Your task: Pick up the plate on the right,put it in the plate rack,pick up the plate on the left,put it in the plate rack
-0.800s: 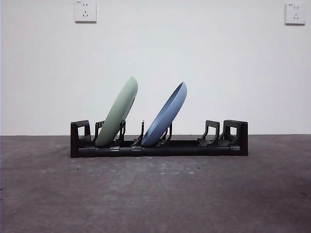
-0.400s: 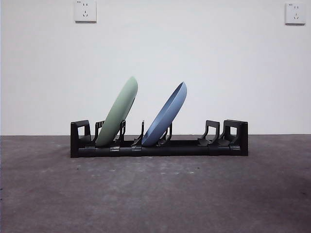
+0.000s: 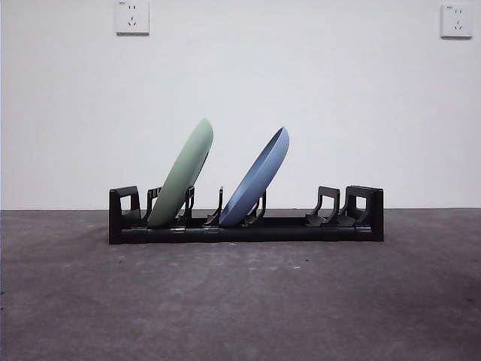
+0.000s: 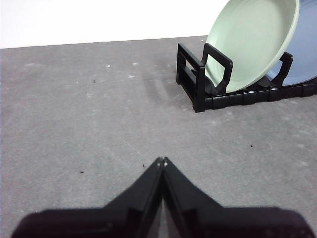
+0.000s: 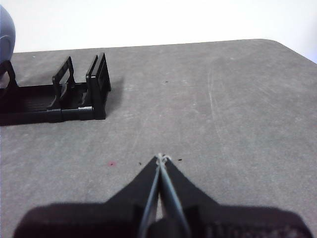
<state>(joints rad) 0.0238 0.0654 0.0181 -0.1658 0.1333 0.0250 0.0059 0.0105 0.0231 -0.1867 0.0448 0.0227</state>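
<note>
The black plate rack (image 3: pixel 301 228) stretches across the middle of the grey table in the front view. A pale green plate (image 3: pixel 183 174) leans in its left slots and a blue plate (image 3: pixel 258 178) leans in slots near the middle. My left gripper (image 4: pixel 162 161) is shut and empty over bare table, well away from the rack's left end (image 4: pixel 198 79), where the green plate (image 4: pixel 252 42) stands. My right gripper (image 5: pixel 160 158) is shut and empty too, off the rack's right end (image 5: pixel 98 89). Only an edge of the blue plate (image 5: pixel 6 39) shows there.
A white wall with two sockets (image 3: pixel 132 16) stands behind the table. The table's far right corner (image 5: pixel 277 44) rounds off in the right wrist view. Neither arm shows in the front view.
</note>
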